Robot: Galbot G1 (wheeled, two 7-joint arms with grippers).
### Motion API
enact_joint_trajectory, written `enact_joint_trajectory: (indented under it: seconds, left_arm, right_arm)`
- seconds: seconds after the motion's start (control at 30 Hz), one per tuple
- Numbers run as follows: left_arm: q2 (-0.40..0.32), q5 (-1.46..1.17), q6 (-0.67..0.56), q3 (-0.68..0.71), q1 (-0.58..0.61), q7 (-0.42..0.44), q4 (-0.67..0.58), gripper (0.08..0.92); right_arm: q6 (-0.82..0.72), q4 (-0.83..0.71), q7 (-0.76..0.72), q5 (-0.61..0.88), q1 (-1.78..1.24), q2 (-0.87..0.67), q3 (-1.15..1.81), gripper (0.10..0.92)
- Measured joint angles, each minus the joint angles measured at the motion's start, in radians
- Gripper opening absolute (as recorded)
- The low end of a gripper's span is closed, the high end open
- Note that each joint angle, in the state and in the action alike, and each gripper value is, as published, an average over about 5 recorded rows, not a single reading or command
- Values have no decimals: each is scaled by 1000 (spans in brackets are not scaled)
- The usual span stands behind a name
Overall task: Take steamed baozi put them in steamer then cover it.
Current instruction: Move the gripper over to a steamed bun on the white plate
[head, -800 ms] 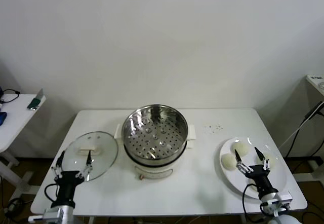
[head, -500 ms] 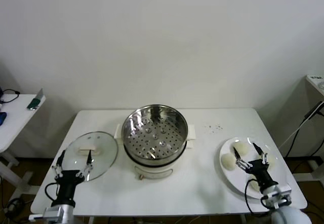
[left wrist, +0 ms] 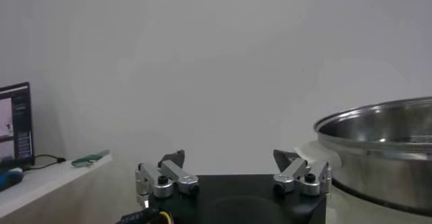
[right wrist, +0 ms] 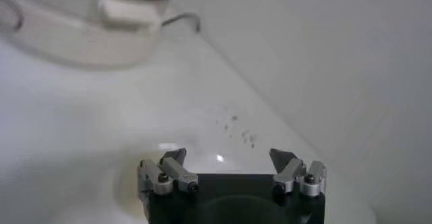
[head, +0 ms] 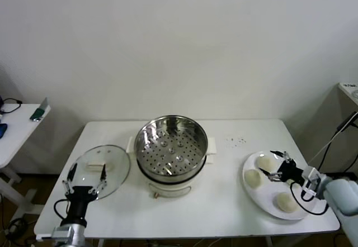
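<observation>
The steamer (head: 170, 146), a shiny perforated basket on a white pot base, stands empty at the table's middle; its rim also shows in the left wrist view (left wrist: 385, 141). The cover (head: 102, 167), a clear glass lid with a white handle, lies flat to its left. Four baozi (head: 264, 162) (head: 253, 178) (head: 286, 202) lie on a white plate (head: 305, 209) at the right; my right arm hides part of the plate. My right gripper (head: 272, 165) (right wrist: 228, 156) is open and empty, low over the plate next to the far baozi. My left gripper (head: 87, 170) (left wrist: 229, 159) is open and empty, high above the table in front of the cover.
The plate sits close to the table's right front edge (head: 330, 224). Small dark specks (head: 235, 141) mark the table behind the plate. A side table (head: 19, 127) with small items stands at the far left. The white pot base (right wrist: 101, 16) shows far off in the right wrist view.
My right gripper has swung from the plate's near side to the right and now points left across the plate, uncovering the near baozi. My left gripper has barely moved.
</observation>
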Motion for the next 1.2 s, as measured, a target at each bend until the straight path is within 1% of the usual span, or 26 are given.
enact_joint_trajectory:
  seconds: [0.13, 0.3, 0.6, 0.87, 1.2]
  left_arm:
    - [2, 3, 9, -1, -6, 1, 3, 823]
    - [8, 7, 14, -3, -7, 2, 7, 823]
    - [19, 12, 25, -6, -6, 1, 11, 823]
    - [27, 15, 36, -14, -11, -6, 19, 823]
    - [37, 24, 36, -18, -8, -8, 33, 823]
  right_arm:
    - [-4, -68, -86, -25, 178, -58, -178, 823]
    - [-9, -147, -163, -28, 437, -89, -461, 823]
    - [-15, -287, -239, -19, 798, -41, -889, 823]
    - [-23, -391, -264, -17, 940, 38, -1096, 823]
    - [-23, -467, -275, -31, 996, 104, -1207, 823]
